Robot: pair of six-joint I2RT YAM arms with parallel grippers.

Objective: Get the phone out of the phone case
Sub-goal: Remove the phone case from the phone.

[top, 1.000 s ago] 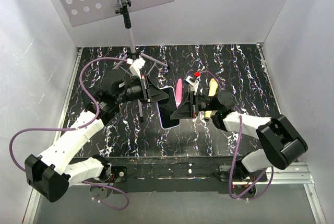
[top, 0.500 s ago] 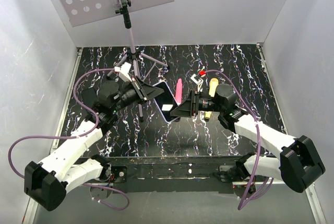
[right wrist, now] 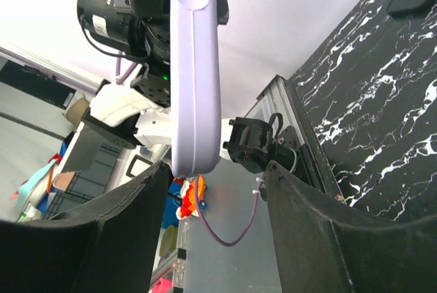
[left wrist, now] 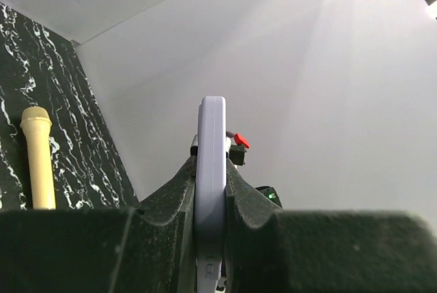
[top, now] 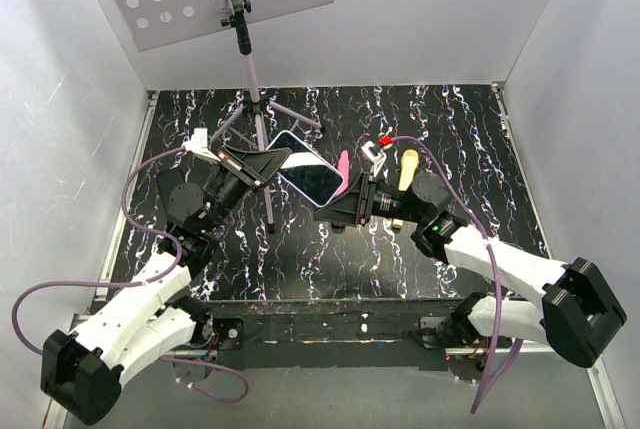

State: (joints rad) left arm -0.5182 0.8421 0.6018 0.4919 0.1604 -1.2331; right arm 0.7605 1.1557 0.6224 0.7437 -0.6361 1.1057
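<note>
The phone [top: 308,178] sits inside the phone case [right wrist: 194,67], lifted up over the middle of the table [top: 450,119]. The left gripper [left wrist: 210,201] squeezes the case tight by its edge, at 9 o'clock from the phone. The right gripper [top: 333,216] is near, at 5 o'clock, its fingers spread wide with the end of the case between them. A pink stick [top: 344,163] lies at 3 o'clock, a yellow stick [top: 408,167] farther that way

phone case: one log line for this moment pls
phone case: aloft, clamped in left tool | phone: inside case | right tool: open, straddling case end, no contact | step: phone not out
</note>
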